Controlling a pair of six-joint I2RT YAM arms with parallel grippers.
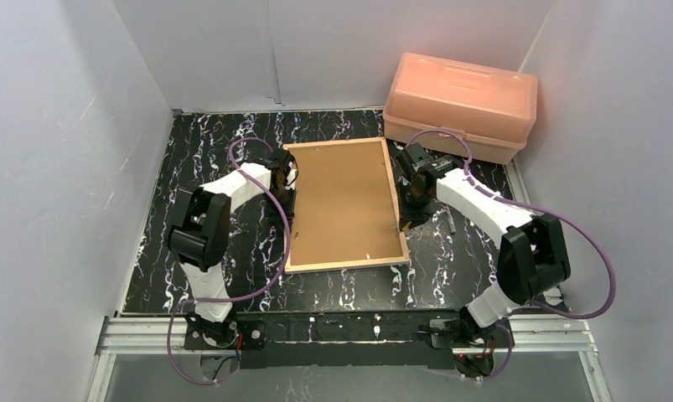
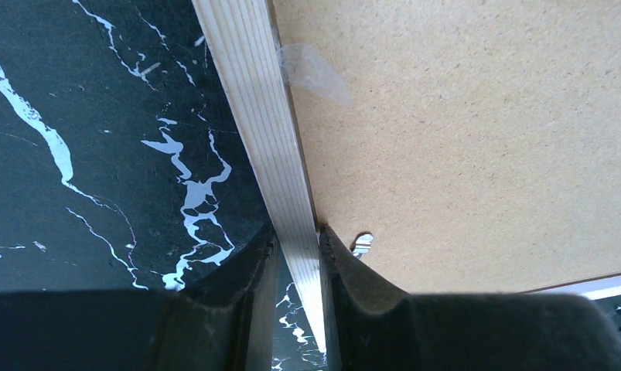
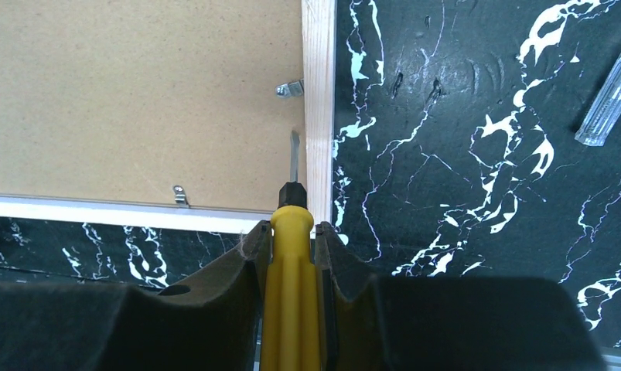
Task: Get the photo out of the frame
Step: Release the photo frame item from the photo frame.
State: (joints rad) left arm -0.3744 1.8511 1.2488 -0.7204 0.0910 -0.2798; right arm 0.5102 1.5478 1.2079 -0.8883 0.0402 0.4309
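Lying face down at centre, the frame (image 1: 347, 265) shows only its board (image 1: 341, 201); the photo beneath is hidden. The left gripper (image 2: 298, 236) pinches its left edge, probably to steady it, while the right gripper (image 3: 290, 232) clamps a screwdriver (image 3: 291, 216) aimed at a tab (image 3: 290, 89).

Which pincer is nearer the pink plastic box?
Right. The right pincer holds a screwdriver at the frame edge nearest the pink plastic box; the left pincer clamps the opposite edge.

Left pincer (image 2: 298, 239), right pincer (image 3: 291, 233), both clamped.
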